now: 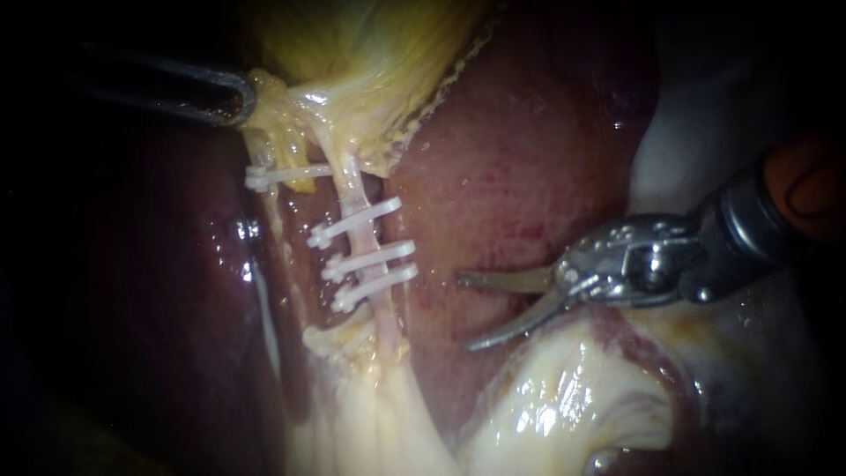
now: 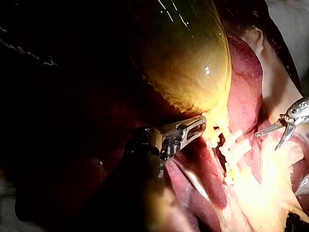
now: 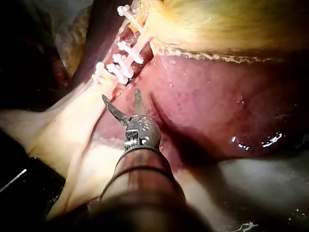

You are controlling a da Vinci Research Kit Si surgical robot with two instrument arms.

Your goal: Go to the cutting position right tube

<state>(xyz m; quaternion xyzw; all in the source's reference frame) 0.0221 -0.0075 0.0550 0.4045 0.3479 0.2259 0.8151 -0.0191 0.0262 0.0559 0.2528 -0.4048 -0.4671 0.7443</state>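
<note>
Surg. lab: wet liver [image 1: 529,159] & gallbladder [image 1: 370,53] lit close-up, white clips [image 1: 370,260] across a tube [image 1: 357,189], w/ slim steel left instrument [image 1: 245,97] & right instrument [image 1: 465,312] reaching in.

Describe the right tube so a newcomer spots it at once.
Start at the yellow gallbladder up top. Below it two pale strands run down across the dark red liver. The right tube is the one crossed by three white clips; its left neighbour carries one.

Two instruments in all, the left instrument [image 1: 236,104] and the right instrument [image 1: 467,311]. Four white clips [image 1: 355,222] (three across the right tube [image 1: 359,189], a single clip [image 1: 286,174] to its left). One gallbladder [image 1: 370,53], one liver [image 1: 529,159]
</note>
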